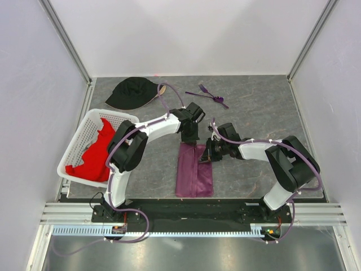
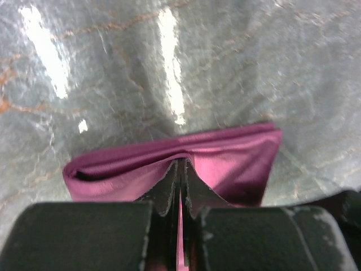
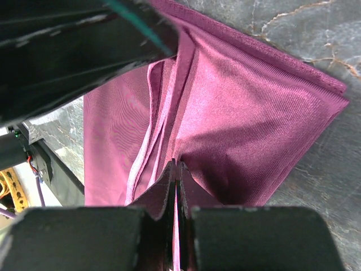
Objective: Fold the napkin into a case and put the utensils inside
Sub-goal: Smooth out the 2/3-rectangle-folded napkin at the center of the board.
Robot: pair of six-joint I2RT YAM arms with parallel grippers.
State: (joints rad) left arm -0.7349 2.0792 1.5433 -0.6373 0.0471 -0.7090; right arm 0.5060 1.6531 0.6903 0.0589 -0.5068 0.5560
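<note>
The plum-purple napkin (image 1: pixel 194 171) lies folded into a narrow long strip on the grey table, in front of the arms. My left gripper (image 1: pixel 189 139) is shut on the strip's far end; in the left wrist view its jaws (image 2: pixel 180 165) pinch a fold of the napkin (image 2: pixel 237 158). My right gripper (image 1: pixel 204 156) is shut on the strip's middle seam, a little in front of its far end; in the right wrist view (image 3: pixel 175 167) a layer of the napkin (image 3: pixel 254 118) is pinched between the jaws. The purple utensils (image 1: pixel 207 95) lie at the back of the table, apart from both grippers.
A black cap (image 1: pixel 131 92) lies at the back left. A white lattice basket (image 1: pixel 79 141) holding a red cloth (image 1: pixel 95 152) stands at the left. The left arm's dark body (image 3: pixel 73 45) shows in the top left of the right wrist view.
</note>
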